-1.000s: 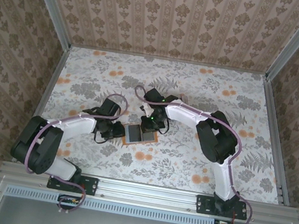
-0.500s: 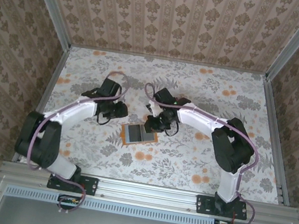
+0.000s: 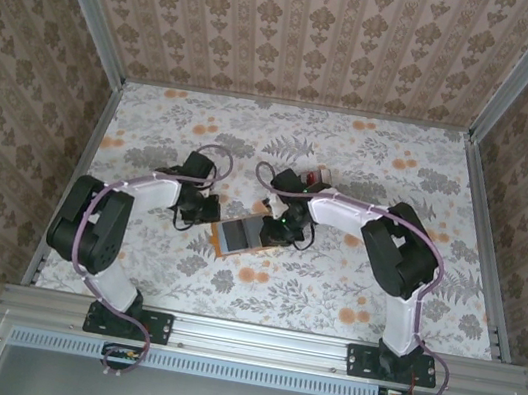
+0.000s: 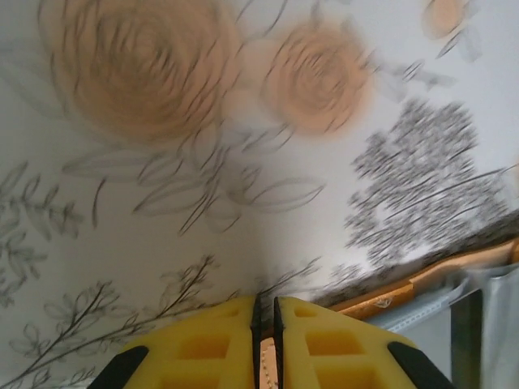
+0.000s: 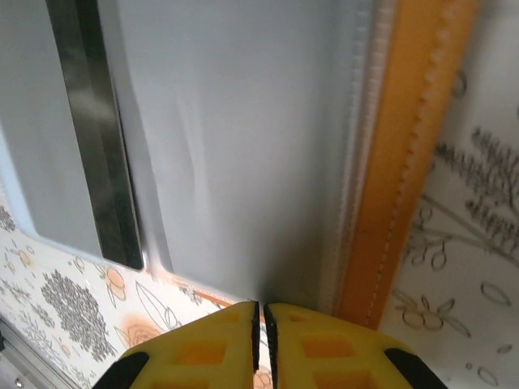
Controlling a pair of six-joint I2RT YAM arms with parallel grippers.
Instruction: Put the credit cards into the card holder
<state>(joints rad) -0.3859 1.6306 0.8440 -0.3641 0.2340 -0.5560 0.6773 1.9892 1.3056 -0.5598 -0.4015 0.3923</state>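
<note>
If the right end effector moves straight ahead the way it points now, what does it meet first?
Probably the grey credit card, beside the orange edge of the card holder, right before the slightly open right end effector; how close is unclear.

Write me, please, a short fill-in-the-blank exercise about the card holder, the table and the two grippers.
1. The card holder has a border coloured ___.
2. The table has a cloth printed with grey leaves and orange ___.
3. Seen from above, the card holder lies ___ the left gripper and the right gripper.
4. Both grippers' fingers are coloured ___.
Missing words: orange; flowers; between; yellow.
</note>
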